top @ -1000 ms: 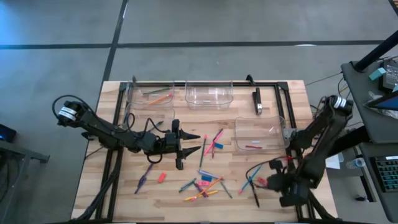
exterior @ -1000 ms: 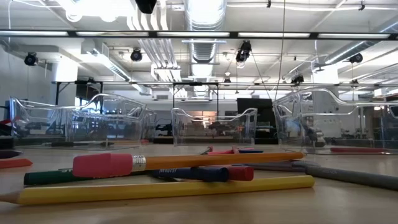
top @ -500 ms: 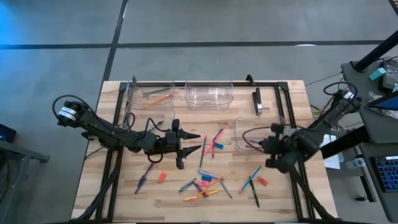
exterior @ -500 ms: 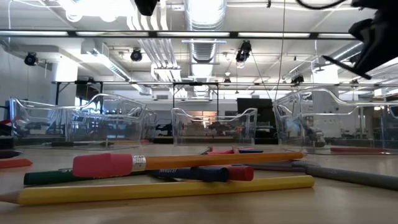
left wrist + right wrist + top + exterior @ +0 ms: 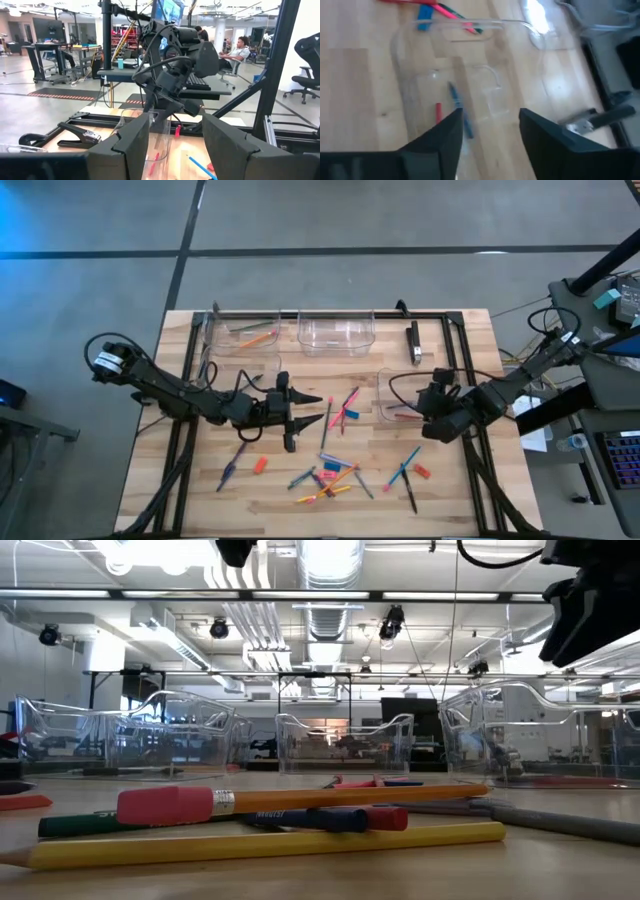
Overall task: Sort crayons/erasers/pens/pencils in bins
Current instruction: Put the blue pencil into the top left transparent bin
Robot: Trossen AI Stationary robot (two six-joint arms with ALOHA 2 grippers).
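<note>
— So, what's moved?
— Your left gripper (image 5: 297,418) still waits spread mid-table. Your right gripper (image 5: 425,402) has swung from the table's front right corner over the right-edge bin (image 5: 385,380), fingers apart, blue crayon (image 5: 454,95) beneath: likely a drop-off.

Clear glossy plastic bins (image 5: 335,332); matt wood table (image 5: 200,480).

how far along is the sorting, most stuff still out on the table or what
Early stage. Done: an orange stick lies in the back-left bin, and a red and a blue stick show in the right bin. In hand: the right pincer hovers over that bin, open and empty. Left: most of the loose pile still lies on the table; the back-middle bin looks empty. The left pincer waits, open.
</note>
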